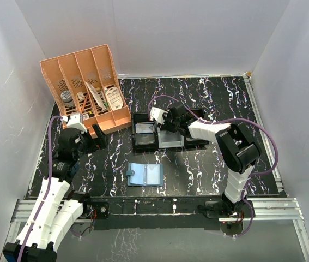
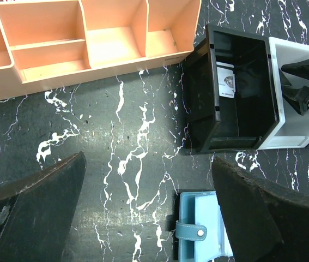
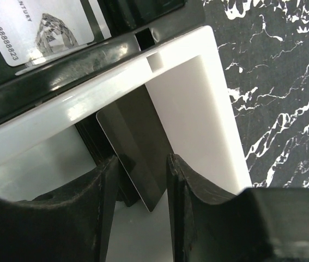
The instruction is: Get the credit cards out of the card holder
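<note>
- Top external: high over the near edge, looking down on the whole table [image 1: 198,164].
- Left wrist: raised well above the table, facing down.
- Right wrist: very close; shares the black tray [image 2: 200,98] with the left wrist.

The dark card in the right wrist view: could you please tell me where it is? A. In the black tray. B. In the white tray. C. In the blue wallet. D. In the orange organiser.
B: the dark card stands tilted inside the white tray, just beyond the parted fingers of the right claw.
</note>
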